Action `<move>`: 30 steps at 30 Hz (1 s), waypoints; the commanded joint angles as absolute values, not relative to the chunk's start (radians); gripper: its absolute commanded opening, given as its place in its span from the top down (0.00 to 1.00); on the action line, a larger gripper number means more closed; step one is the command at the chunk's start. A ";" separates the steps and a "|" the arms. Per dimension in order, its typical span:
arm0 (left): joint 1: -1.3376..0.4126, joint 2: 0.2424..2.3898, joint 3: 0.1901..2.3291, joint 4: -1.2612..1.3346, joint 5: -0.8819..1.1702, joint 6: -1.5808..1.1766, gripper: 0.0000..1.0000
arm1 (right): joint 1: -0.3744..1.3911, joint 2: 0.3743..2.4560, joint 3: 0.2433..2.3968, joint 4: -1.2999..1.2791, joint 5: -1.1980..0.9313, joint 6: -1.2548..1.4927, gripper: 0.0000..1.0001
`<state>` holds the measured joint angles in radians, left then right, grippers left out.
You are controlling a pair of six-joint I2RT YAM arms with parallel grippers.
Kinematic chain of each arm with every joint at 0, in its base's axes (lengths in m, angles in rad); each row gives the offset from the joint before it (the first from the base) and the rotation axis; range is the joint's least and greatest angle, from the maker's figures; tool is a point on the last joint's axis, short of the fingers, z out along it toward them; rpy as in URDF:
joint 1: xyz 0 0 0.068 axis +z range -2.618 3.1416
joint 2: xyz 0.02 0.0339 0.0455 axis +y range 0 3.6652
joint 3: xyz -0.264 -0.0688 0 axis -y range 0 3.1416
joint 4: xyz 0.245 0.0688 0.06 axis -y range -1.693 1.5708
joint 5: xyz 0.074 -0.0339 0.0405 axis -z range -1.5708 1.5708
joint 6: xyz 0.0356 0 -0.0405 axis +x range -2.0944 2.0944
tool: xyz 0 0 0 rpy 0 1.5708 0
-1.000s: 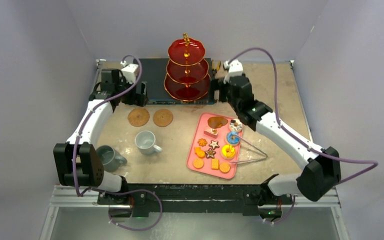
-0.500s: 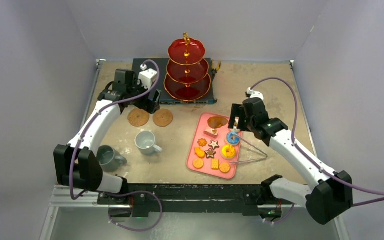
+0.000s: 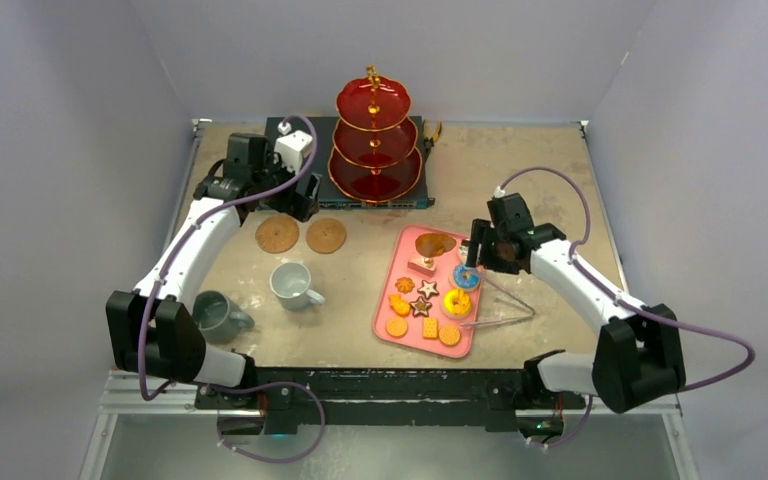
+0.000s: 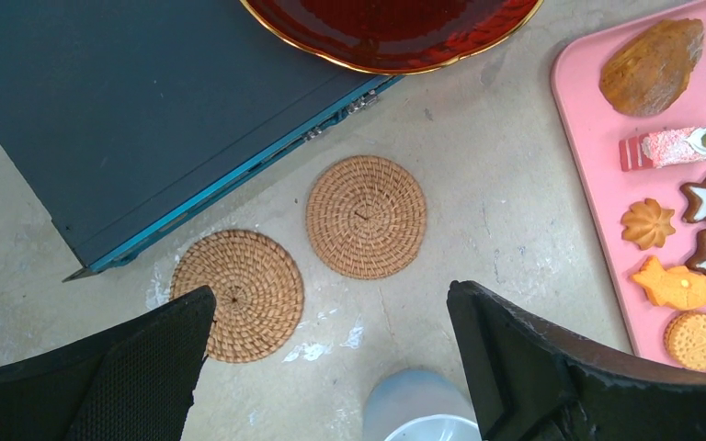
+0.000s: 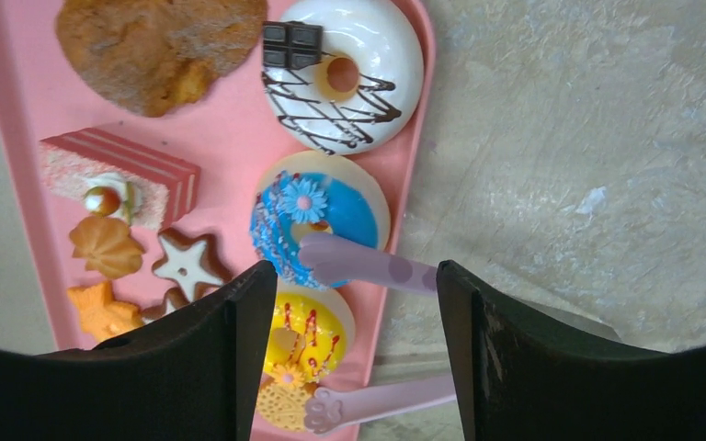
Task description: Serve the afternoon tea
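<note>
Left jaws wide; white mug between them cut off by frame edge. Right jaws apart, straddling tong arm lying crosswise on blue doughnut.

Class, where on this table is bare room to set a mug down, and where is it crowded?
Free: between the white mug and the pink tray; the far-right corner beside the stand. Crowded: the tray's pastries, and the coasters by the dark box.
</note>
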<state>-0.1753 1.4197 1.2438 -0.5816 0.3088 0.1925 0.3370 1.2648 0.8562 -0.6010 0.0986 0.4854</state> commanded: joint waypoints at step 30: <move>-0.172 1.433 1.284 -0.500 0.260 0.180 0.01 | 0.312 1.397 0.947 -0.578 0.066 0.369 1.00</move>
<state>-0.1753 1.4319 1.2495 -0.5362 0.2577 0.1860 0.3134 1.4075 0.8940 -0.5957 0.0544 0.3851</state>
